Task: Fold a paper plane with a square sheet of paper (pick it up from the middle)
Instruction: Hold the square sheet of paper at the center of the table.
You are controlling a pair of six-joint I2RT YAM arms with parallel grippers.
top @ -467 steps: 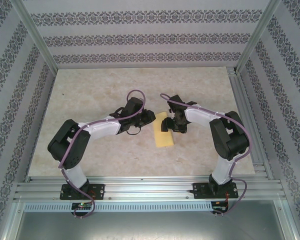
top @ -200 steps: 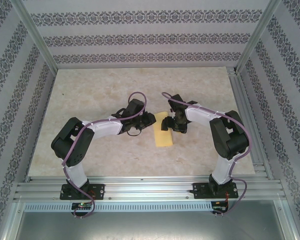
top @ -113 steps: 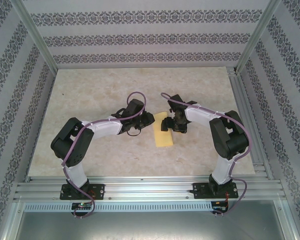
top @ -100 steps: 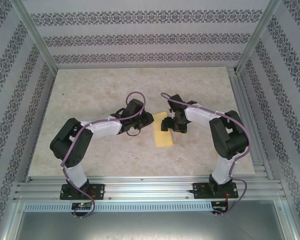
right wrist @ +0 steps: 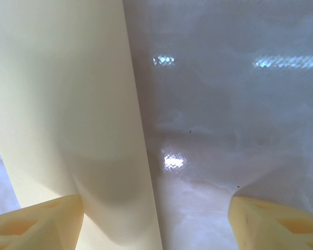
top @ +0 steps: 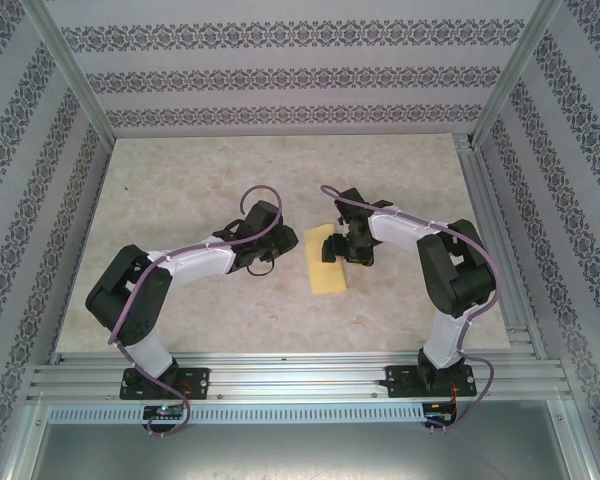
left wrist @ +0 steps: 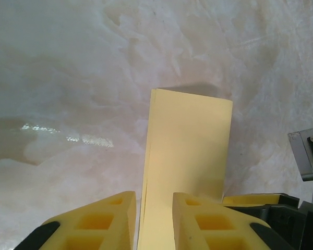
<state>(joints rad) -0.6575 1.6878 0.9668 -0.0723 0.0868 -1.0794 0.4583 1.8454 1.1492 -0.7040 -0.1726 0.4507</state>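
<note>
**Top view.** The paper sheet (top: 328,272), folded into a pale-yellow rectangle, lies flat in the middle of the bench (top: 180,200) between the two arms. Its long sides run away from the arm bases. The left gripper (top: 294,240) sits just left of the sheet's far half, with a sliver of bare bench between them. The right gripper (top: 332,247) hangs over the sheet's far right part and covers a little of it.

**Left wrist.** The two yellow fingers (left wrist: 107,221) stand a narrow gap apart and clamp nothing. The sheet shows through that gap and stretches away flat on the marbled bench, with stacked layer edges visible along its left side. At lower right, a yellow finger and the black body of the right gripper sit at the sheet's right edge.

**Right wrist.** The fingers (right wrist: 36,224) are released wide, one in each lower corner — one over the sheet, the other over bare bench. Whether the first one touches the paper cannot be told. The sheet's straight edge runs down the view beside bright glare spots on the bench.
</note>
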